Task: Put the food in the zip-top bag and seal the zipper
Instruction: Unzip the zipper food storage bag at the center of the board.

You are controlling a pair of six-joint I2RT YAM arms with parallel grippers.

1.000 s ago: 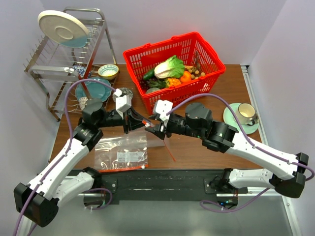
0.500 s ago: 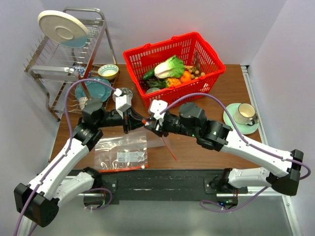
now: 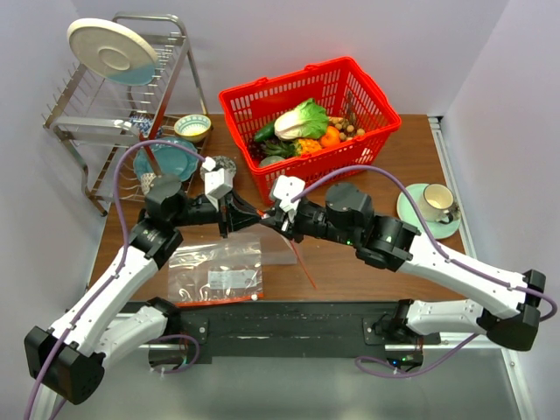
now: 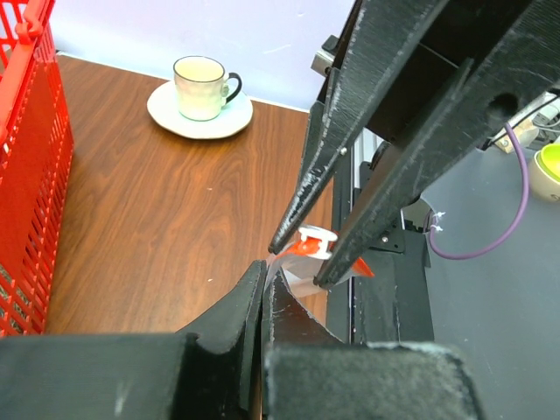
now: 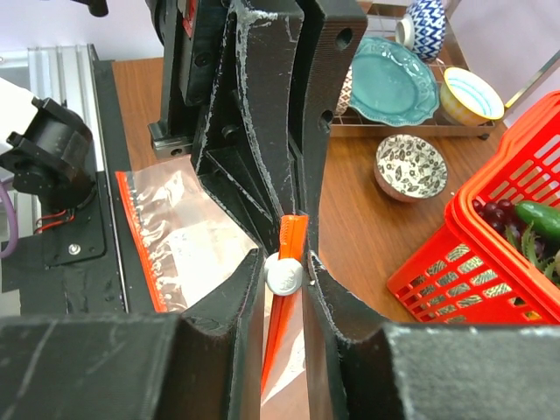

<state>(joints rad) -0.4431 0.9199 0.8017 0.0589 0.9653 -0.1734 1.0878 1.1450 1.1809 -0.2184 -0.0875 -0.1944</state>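
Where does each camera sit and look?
Top: above and behind, looking down at the red basket; left arm, right arm show.
Left wrist: on the left arm, facing the cup; its fingers show.
Right wrist: on the right arm, facing the teal plate; its fingers show.
Both wrist views share the white tab on the zipper.

Table (image 4: 175,210) is wood-grain with slight sheen; basket (image 3: 324,164) glossy red plastic. Dish rack (image 3: 171,48), upper left, shiny metal wire. Zipper (image 5: 282,306) smooth orange plastic.

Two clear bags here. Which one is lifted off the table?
The bag between the left hand and right hand, pinched at its red-orange strip; the other bag lies flat on the table.
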